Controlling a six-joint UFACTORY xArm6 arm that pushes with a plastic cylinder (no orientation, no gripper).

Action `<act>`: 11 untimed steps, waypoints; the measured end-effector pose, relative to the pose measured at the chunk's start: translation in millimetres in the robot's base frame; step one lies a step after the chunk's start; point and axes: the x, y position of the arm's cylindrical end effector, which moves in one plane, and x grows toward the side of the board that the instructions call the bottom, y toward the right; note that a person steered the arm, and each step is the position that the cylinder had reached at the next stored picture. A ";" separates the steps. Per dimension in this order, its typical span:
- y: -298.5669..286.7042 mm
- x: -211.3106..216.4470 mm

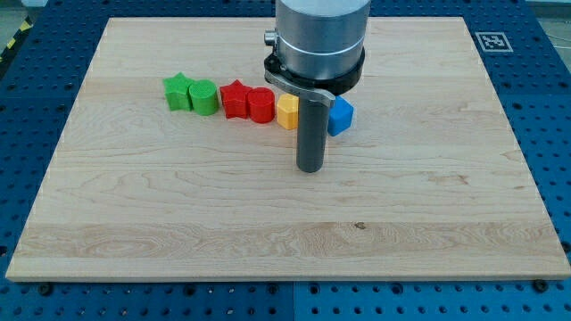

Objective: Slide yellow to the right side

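Pale wooden board [134, 223] on a blue pegged bench [27, 134]; a row of blocks across its upper half.

Far to the left of the yellow block: green star [177, 91], touching a rounded green block [204, 97]. Nearer, after a small gap: red star [234, 98], pressed against a red block [260, 105]. That red block touches the yellow block's left side, or very nearly.

Yellow block [286, 111] itself: just left of the board's middle, in the row, nowhere near the right side yet.

Just below and slightly right of the yellow block: my tip [310, 168], down at the board, apparently clear of every block. No fingers to report, so nothing apart, together or clamped; only a plain dark rod.

Just right of the yellow block, partly hidden behind the rod: blue block [341, 116]. Cannot tell whether yellow and blue touch. Far right, off the board's top corner: a printed marker [492, 41].

Step in hand, by judgement: approach only, push not begun. Wrong side for a rightward shove. Next move probably calls for rounding to the yellow block's left, hard with red tight against it. Perhaps a nudge downward out of the row first, then a push rightward, passing below blue so as not to drag it along.
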 end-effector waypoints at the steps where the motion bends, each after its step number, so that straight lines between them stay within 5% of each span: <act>1: -3.9 0.0; 3: -35.1 -14.4; 6: -3.4 -42.3; 11: 70.9 23.4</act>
